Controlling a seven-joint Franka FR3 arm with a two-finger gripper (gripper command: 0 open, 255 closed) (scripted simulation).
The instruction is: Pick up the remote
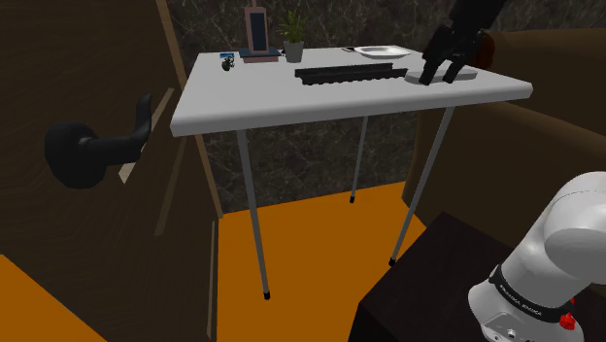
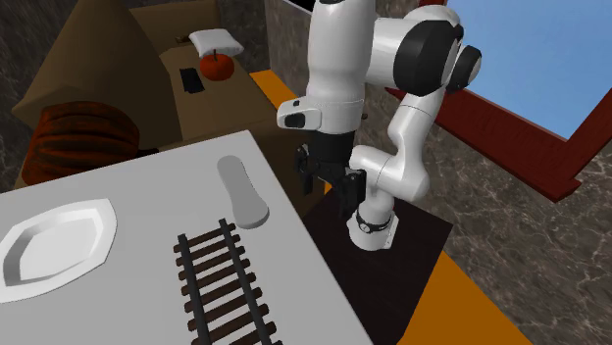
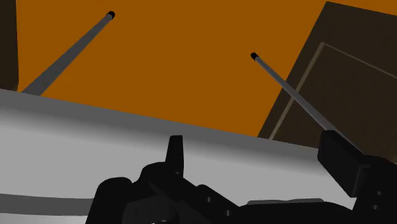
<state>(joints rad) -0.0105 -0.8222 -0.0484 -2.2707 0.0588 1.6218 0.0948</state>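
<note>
The remote (image 2: 242, 191) is a plain grey, elongated bar lying flat on the white table (image 2: 118, 304), close to the table's edge nearest the arm. In the shoulder view the remote (image 1: 471, 74) shows at the table's right end, partly hidden behind my black gripper (image 1: 441, 74). The second exterior view places the gripper (image 2: 328, 191) just off that table edge, to the remote's right and clearly above tabletop height. Its fingers (image 3: 175, 153) stand apart with only the table's rim (image 3: 210, 137) between them, so the gripper (image 3: 257, 159) is open and touches nothing.
A black toy rail track (image 2: 224, 284) and a white plate (image 2: 54, 240) lie on the table beyond the remote. A potted plant (image 1: 292, 39) and a blue frame (image 1: 256, 34) stand at the back. A brown sofa (image 2: 78, 127) flanks the table. Thin table legs (image 3: 63, 54) stand on orange floor.
</note>
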